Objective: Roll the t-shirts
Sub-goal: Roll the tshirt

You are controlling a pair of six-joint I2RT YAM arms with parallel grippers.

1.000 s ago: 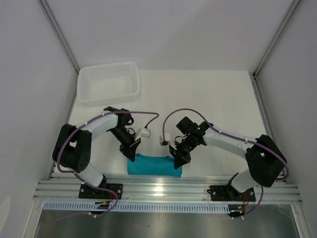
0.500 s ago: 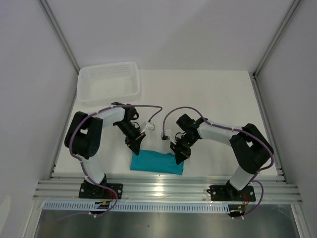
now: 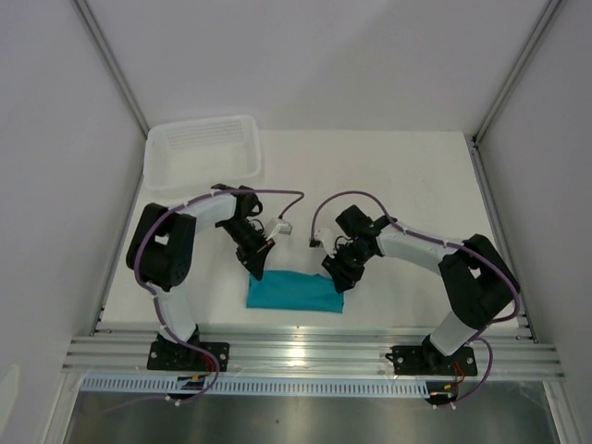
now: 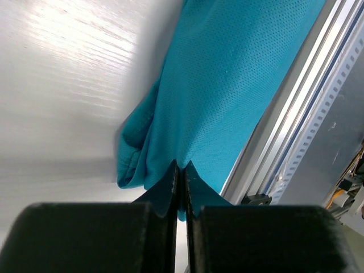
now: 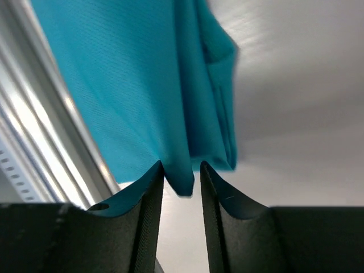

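1. Pinching a ridge of teal cloth at its tips, the left gripper (image 4: pixel 180 166) has its matte black fingers pressed almost together, with only a hairline slit between them.
2. On the right gripper (image 5: pixel 182 166) the curved black fingers stand apart. A hanging fold of the same cloth sits loose in the gap, touching one finger, with a sliver of space beside the other.
3. Both wrist views show the t-shirt (image 3: pixel 291 292) as a soft, fine knit dotted with tiny pinholes. It is gathered into a flat oblong bundle of several layers, and the layered edges bunch at each short end.
4. That bundle lies at the near edge of the table (image 3: pixel 398 176), just beside the rail (image 3: pixel 314 351). One gripper is at each of its far corners.
5. The tabletop is smooth and white with a faint streaky sheen, and the rail is ribbed, bright aluminium.
6. Sitting at the far left corner, well apart from the cloth, is a tray (image 3: pixel 203 123) of thin white plastic. It is rectangular with rounded corners and sloping walls, and its finely ridged floor shows through the open top.
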